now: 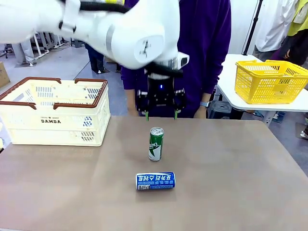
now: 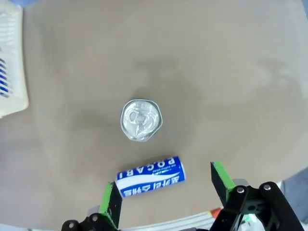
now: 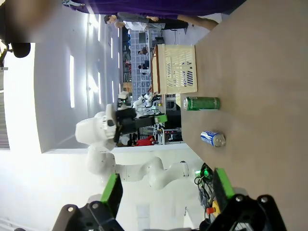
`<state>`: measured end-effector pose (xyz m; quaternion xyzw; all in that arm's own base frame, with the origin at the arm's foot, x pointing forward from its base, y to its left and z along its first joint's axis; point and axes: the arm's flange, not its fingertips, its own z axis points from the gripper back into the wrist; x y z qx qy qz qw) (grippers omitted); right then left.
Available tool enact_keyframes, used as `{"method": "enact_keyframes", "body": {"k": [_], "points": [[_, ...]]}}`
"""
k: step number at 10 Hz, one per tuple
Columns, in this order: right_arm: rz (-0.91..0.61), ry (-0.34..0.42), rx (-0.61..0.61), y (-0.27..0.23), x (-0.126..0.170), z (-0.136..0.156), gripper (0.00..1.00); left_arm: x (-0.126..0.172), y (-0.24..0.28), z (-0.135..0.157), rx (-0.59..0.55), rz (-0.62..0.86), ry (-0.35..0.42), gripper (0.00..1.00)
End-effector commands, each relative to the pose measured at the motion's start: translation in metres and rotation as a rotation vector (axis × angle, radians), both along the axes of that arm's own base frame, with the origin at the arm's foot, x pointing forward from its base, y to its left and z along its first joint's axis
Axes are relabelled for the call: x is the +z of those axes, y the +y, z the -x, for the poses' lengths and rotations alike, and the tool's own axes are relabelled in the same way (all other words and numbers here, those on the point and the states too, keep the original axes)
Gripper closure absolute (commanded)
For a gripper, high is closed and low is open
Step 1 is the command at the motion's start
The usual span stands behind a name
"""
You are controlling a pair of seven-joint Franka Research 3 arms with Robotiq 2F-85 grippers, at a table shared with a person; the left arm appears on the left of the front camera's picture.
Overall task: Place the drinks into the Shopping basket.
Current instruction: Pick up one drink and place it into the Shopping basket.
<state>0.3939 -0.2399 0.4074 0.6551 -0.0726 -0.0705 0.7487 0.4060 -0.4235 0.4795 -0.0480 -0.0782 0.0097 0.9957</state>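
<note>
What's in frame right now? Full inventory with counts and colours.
green can: 1, green with silver top, upright, mid-table
blue can: 1, blue with white lettering, on its side, on the robot's side of the green can
Shopping basket: 1, cream with brown rim, left part of the table
table: 1, brown top
yellow basket: 1, yellow mesh, on the side table at right
side table: 1, white, beyond the table's right end
person: 1, purple top, standing at the far side
left gripper: 1, black with green pads, open, above the table just on the robot's side of the green can
right gripper: 1, black with green pads, open, holding nothing
</note>
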Motion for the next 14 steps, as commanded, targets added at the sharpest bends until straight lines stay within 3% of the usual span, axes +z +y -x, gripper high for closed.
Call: {"method": "enact_keyframes", "body": {"k": [1,5,7,8,10,14], "points": [[0.0,0.022,0.007,-0.001,0.005,0.001,0.0,-0.024,-0.005,0.004,0.009,0.001,-0.025,0.0],[0.0,0.022,0.007,-0.001,0.005,0.001,0.0,-0.075,-0.015,-0.039,0.074,-0.09,0.049,0.0],[0.0,0.022,0.007,-0.001,0.005,0.001,0.0,-0.086,-0.011,-0.049,0.129,-0.11,0.037,0.0],[0.0,0.022,0.007,-0.001,0.005,0.001,0.0,-0.093,-0.01,-0.055,0.122,-0.093,0.022,0.0],[0.0,0.022,0.007,-0.001,0.005,0.001,0.0,-0.111,-0.008,-0.067,0.106,-0.101,0.068,0.0],[0.0,0.022,0.007,-0.001,0.005,0.001,0.0,-0.108,0.0,-0.066,0.107,-0.1,0.114,0.0]]}}
